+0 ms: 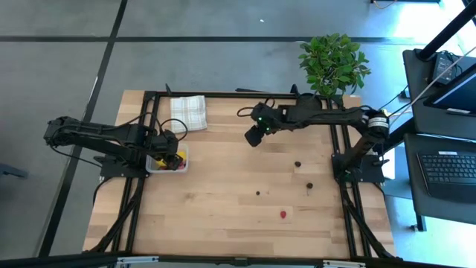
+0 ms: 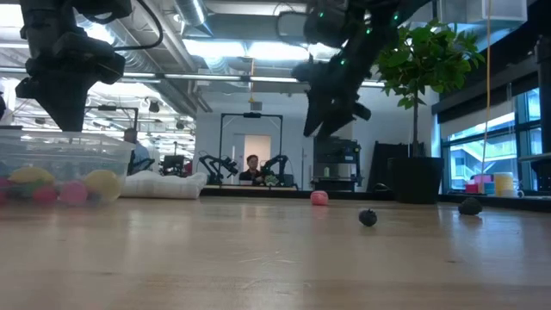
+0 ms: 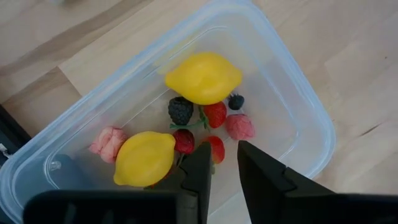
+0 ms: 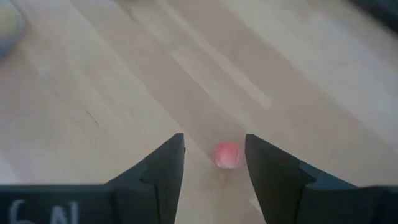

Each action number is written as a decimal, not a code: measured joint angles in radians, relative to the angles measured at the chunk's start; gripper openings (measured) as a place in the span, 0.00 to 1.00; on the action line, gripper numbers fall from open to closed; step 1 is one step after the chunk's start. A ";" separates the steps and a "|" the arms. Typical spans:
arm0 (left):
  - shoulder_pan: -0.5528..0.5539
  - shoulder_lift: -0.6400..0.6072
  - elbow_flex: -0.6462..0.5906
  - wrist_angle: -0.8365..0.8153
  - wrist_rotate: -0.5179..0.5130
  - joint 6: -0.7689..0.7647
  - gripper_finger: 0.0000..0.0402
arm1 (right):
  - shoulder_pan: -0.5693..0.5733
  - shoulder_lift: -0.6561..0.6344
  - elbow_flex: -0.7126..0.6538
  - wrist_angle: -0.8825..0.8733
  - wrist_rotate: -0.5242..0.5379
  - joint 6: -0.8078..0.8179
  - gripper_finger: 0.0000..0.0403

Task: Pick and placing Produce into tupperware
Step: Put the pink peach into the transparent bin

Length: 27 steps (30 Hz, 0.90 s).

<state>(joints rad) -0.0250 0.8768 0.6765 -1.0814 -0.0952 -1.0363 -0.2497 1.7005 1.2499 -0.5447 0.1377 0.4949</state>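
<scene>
The left gripper (image 3: 224,165) hangs over the clear plastic box (image 3: 298,118), jaws slightly apart, holding nothing, so fruit lands inside. The right gripper (image 4: 214,163), jaws spread, aims at a small pink berry (image 4: 227,155).

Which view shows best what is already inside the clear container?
The left wrist view: it looks down into the container, showing two lemons, strawberries and a blackberry. The high view shows the container partly under the left gripper. The low view shows only blurred fruit through its wall. The right wrist view misses it.
</scene>
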 joint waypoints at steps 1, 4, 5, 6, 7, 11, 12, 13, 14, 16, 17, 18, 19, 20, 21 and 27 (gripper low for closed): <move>0.000 0.000 0.000 0.000 0.000 0.000 0.18 | -0.001 0.014 0.000 0.000 -0.011 0.000 0.43; 0.000 0.000 0.000 0.000 0.000 0.000 0.19 | -0.001 0.054 0.000 -0.003 -0.027 0.001 0.43; 0.000 0.000 0.000 0.000 0.000 0.000 0.19 | -0.001 0.067 0.000 -0.004 -0.028 0.001 0.43; 0.000 0.000 0.000 0.000 0.000 0.000 0.19 | -0.001 0.081 0.000 -0.004 -0.028 0.001 0.43; 0.000 0.000 0.000 0.000 0.000 0.000 0.19 | -0.001 0.092 0.000 -0.004 -0.028 0.002 0.43; 0.000 0.000 0.000 0.000 0.000 0.000 0.18 | -0.001 0.126 0.000 -0.004 -0.027 0.001 0.43; 0.000 0.000 0.000 0.000 0.000 0.000 0.17 | -0.001 0.134 0.000 -0.004 -0.027 0.001 0.43; 0.000 0.000 0.000 0.000 0.000 0.000 0.17 | -0.001 0.140 0.000 -0.004 -0.027 0.001 0.43; 0.000 0.000 0.000 0.000 0.000 0.000 0.16 | -0.001 0.146 0.000 -0.004 -0.027 0.001 0.43; 0.000 0.000 0.000 0.000 0.000 0.000 0.15 | -0.001 0.160 0.000 -0.004 -0.027 -0.001 0.43; 0.000 0.000 0.000 0.000 0.000 0.000 0.14 | -0.001 0.168 0.000 -0.004 -0.027 -0.002 0.43; 0.000 0.000 0.000 0.000 0.000 0.000 0.13 | -0.001 0.175 0.000 -0.007 -0.027 -0.002 0.43; 0.000 0.000 0.000 0.000 0.000 0.000 0.13 | -0.001 0.181 0.000 -0.007 -0.027 -0.002 0.43; 0.000 0.000 0.000 0.000 0.000 0.000 0.12 | -0.001 0.186 0.000 -0.007 -0.027 -0.003 0.44; 0.000 0.000 0.000 0.000 0.000 0.000 0.12 | -0.001 0.191 0.000 -0.009 -0.027 -0.004 0.44; 0.000 0.000 0.000 0.000 0.000 0.000 0.08 | -0.001 0.202 0.000 -0.007 -0.027 -0.029 0.52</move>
<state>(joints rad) -0.0250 0.8768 0.6765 -1.0810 -0.0952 -1.0363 -0.2504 1.9022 1.2495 -0.5514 0.1110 0.4661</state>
